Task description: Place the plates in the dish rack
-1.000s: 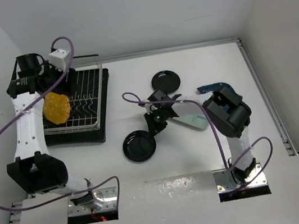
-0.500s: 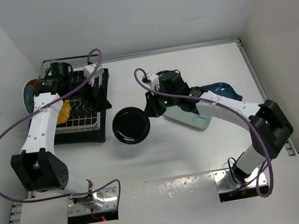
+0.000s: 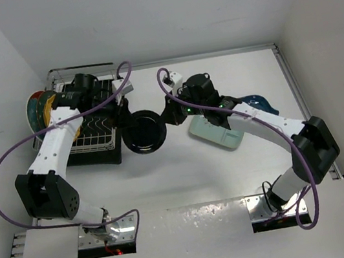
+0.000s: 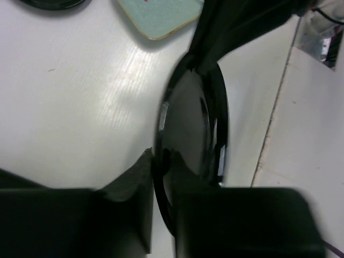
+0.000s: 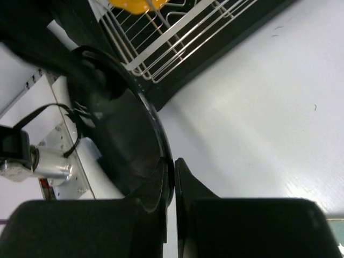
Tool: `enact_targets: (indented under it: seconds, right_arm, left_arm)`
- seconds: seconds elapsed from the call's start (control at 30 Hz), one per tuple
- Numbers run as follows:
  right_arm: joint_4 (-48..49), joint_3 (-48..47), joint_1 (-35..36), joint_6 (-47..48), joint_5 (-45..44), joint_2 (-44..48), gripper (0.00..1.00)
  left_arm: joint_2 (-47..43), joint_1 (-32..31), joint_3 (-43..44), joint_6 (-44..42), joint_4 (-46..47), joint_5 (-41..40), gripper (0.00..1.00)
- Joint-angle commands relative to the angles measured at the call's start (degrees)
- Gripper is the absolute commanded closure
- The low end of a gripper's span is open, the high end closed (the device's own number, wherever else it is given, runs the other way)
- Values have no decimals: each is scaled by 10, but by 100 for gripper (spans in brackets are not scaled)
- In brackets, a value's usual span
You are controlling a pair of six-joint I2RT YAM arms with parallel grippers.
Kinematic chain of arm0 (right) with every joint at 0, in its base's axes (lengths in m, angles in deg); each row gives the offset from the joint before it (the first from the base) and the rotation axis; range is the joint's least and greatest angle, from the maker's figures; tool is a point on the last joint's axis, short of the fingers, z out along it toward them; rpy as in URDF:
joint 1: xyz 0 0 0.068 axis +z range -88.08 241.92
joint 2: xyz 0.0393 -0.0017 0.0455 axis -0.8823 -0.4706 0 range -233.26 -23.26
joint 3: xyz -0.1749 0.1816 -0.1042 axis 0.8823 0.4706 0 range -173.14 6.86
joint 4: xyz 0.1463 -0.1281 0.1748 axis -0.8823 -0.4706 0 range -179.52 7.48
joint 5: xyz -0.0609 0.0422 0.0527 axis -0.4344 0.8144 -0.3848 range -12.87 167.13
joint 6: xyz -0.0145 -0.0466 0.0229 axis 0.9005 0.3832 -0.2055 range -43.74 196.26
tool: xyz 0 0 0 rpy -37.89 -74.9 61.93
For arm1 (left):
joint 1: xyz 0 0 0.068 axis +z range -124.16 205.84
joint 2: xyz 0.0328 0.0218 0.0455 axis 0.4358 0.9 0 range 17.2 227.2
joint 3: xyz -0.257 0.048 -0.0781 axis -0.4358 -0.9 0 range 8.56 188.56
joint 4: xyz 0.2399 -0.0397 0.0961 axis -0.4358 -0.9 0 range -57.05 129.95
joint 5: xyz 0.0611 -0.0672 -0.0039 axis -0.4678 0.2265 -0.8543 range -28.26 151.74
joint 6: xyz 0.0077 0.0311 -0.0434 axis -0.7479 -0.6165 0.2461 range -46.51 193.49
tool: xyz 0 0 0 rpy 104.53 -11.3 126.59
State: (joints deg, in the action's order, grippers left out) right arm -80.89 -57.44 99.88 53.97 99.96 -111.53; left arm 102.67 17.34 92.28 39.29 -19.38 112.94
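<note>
The white table (image 3: pixel 187 185) is seen from above, and at its far left the wire dish rack (image 3: pixel 97 129) is carried on a black tray (image 3: pixel 108 157), just behind and to the outside of the left gripper (image 3: pixel 124 118). The rack is already part loaded: a yellow plate (image 5: pixel 141 4) is stood among the wires, and red and teal plates (image 3: pixel 35 111) are leaned at the end of the rack farthest from both sets of fingers. Now to the middle, where the black plate (image 3: pixel 143 133) is held up off the table face up, caught between the two grippers. Its rack-side rim is pinched by the left gripper's fingers (image 4: pixel 131 183), which are closed down on it with the rim running between them. The opposite rim is gripped by the right gripper (image 5: pixel 173 177), whose fingers are drawn together to a thin slot filled by the plate's edge. A mint-green rectangular plate (image 3: pixel 216 136) is lying flat on the table just behind the right gripper's fingers, under that arm. A blue plate (image 3: pixel 258 101) is lying farther along the same side, well apart from either grip.
</note>
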Motion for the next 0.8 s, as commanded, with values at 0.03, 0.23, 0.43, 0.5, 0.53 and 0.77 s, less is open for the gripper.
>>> enact_targets:
  seconds: [0.03,0.23,0.43,0.5,0.53,0.77]
  right_arm:
    - [63,-9,-1,-12,-18,31,100]
    - [50,-7,-2,-14,-47,42,18]
    - [42,40,-3,-15,-141,84,0]
    - [38,49,-3,-15,-150,87,0]
    - [37,63,-3,-17,-152,89,0]
    - [30,104,-1,-9,-163,116,0]
  left_arm:
    - [4,0,17,-15,-12,8,99]
    - [4,51,88,70,12,-57,100]
    - [-7,121,206,168,52,-222,100]
    - [-7,145,224,185,65,-337,100]
    - [-7,151,224,185,82,-375,100]
    - [-7,186,166,149,181,-513,100]
